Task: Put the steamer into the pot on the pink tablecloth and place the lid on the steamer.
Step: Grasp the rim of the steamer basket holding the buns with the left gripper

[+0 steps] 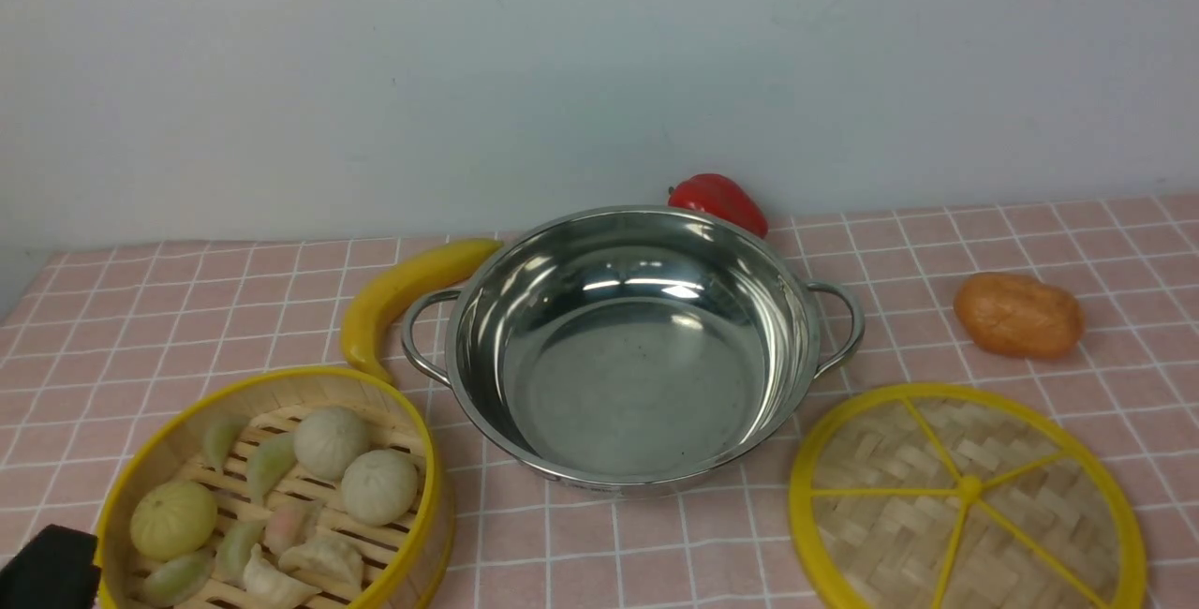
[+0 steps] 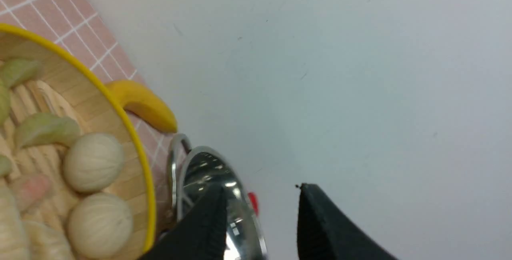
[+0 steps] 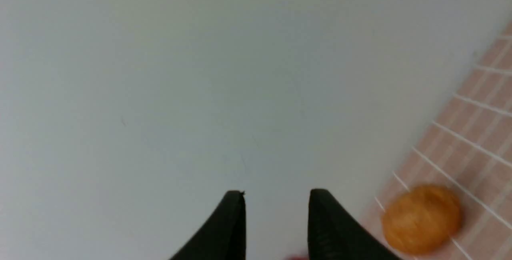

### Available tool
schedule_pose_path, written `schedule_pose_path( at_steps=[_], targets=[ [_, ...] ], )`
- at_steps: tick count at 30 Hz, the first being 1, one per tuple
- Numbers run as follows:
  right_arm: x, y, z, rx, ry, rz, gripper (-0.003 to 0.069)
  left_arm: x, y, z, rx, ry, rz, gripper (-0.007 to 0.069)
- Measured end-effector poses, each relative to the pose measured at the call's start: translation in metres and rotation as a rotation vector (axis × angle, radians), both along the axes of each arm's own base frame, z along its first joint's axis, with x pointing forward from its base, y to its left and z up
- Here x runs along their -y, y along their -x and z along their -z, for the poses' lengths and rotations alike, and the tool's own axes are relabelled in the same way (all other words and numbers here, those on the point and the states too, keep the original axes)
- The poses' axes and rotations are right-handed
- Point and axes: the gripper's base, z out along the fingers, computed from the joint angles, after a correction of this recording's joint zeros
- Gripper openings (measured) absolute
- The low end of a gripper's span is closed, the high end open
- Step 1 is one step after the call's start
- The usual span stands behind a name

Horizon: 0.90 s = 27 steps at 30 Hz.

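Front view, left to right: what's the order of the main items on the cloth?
Round yellow-rimmed bamboo steamer of buns → wide shiny steel pot with loop handles → flat woven-bamboo lid with yellow spokes. Skipped for overlap: yellow banana, red pepper, orange potato-like lump.

pot (image 1: 637, 375) - glossy steel | steamer (image 1: 272, 497) - slatted bamboo | lid (image 1: 965, 497) - woven bamboo
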Motion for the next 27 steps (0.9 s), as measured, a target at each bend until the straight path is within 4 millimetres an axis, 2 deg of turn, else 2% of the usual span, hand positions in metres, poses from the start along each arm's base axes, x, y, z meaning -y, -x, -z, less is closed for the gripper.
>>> schedule_pose_path(
  at_steps=[2,4,5,7,8,9,10,11,12,13,14,15,16,17,18,20,21,23,24,25,27],
  targets=[
    [0.007,0.005,-0.020,0.138,-0.049,0.063,0.0240,-0.003,0.002,-0.016,0.061,0.105,-0.028,0.0243],
    [0.012,0.016,-0.051,0.317,-0.043,0.132,0.0240,-0.006,0.008,-0.040,0.146,0.125,-0.064,0.0243],
    [0.015,0.024,-0.071,0.428,-0.010,0.175,0.0240,-0.009,0.014,-0.063,0.221,0.104,-0.093,0.0243],
    [0.014,0.043,-0.117,0.643,0.134,0.259,0.0240,-0.015,0.033,-0.106,0.373,-0.018,-0.199,0.0243],
    [0.014,0.044,-0.121,0.657,0.136,0.266,0.0240,-0.015,0.035,-0.109,0.384,-0.036,-0.203,0.0243],
    [0.008,0.057,-0.158,0.777,0.281,0.304,0.0240,-0.019,0.056,-0.142,0.499,-0.199,-0.323,0.0243],
    [0.003,0.061,-0.176,0.813,0.372,0.311,0.0240,-0.019,0.065,-0.156,0.541,-0.290,-0.372,0.0243],
    [-0.001,0.060,-0.187,0.817,0.425,0.306,0.0240,-0.019,0.074,-0.168,0.578,-0.375,-0.420,0.0243],
    [-0.002,0.062,-0.191,0.824,0.442,0.305,0.0240,-0.019,0.076,-0.171,0.584,-0.416,-0.437,0.0243],
    [-0.010,0.060,-0.216,0.800,0.576,0.274,0.0240,-0.017,0.089,-0.190,0.621,-0.603,-0.511,0.0243],
    [-0.012,0.058,-0.221,0.783,0.605,0.262,0.0240,-0.015,0.092,-0.195,0.626,-0.659,-0.520,0.0243],
    [-0.016,0.050,-0.235,0.713,0.678,0.224,0.0240,-0.011,0.097,-0.208,0.635,-0.797,-0.543,0.0243],
    [-0.018,0.035,-0.247,0.568,0.741,0.182,0.0240,-0.004,0.096,-0.220,0.615,-0.986,-0.514,0.0243],
    [-0.017,0.025,-0.248,0.498,0.734,0.157,0.0240,0.000,0.091,-0.225,0.596,-1.064,-0.473,0.0243],
    [-0.016,0.020,-0.249,0.452,0.743,0.154,0.0240,0.001,0.090,-0.226,0.592,-1.072,-0.459,0.0243],
    [-0.008,-0.011,-0.243,0.152,0.679,0.117,0.0240,0.011,0.064,-0.229,0.506,-1.169,-0.262,0.0242],
    [-0.007,-0.013,-0.242,0.113,0.673,0.118,0.0240,0.012,0.059,-0.228,0.488,-1.172,-0.225,0.0242],
    [-0.001,-0.037,-0.224,-0.144,0.637,0.094,0.0240,0.018,0.025,-0.218,0.339,-1.131,0.011,0.0242],
    [-0.001,-0.037,-0.223,-0.156,0.636,0.092,0.0240,0.019,0.022,-0.216,0.323,-1.126,0.030,0.0242],
    [-0.001,-0.048,-0.211,-0.281,0.633,0.050,0.0240,0.021,-0.004,-0.201,0.152,-1.080,0.201,0.0242],
    [-0.002,-0.054,-0.203,-0.355,0.658,0.015,0.0240,0.021,-0.020,-0.188,0.015,-1.066,0.305,0.0242]
  ],
)
